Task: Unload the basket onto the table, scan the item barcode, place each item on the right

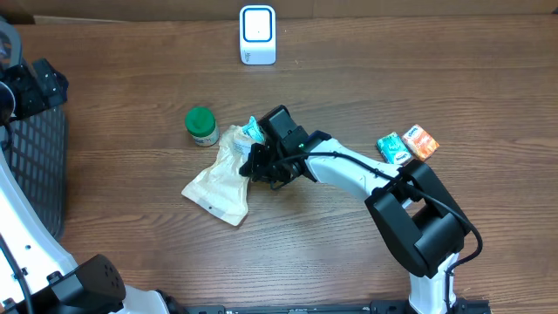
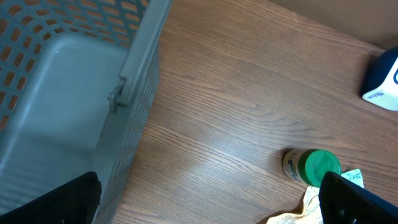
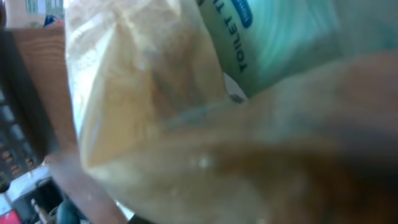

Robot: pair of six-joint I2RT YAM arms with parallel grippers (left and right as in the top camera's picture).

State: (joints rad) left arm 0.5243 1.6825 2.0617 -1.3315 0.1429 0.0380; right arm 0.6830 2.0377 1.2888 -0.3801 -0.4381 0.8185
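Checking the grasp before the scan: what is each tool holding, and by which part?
The right tool is shut on the cream pouch, gripping its edge nearest the teal packet. The left tool is open, holding nothing.

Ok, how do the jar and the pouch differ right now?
The jar is small, round and green-lidded; the pouch is larger, flat, tan and crumpled. The jar sits free, with nothing gripping it; the pouch has the right gripper shut on its edge. Both sit close together on the table, left of centre.
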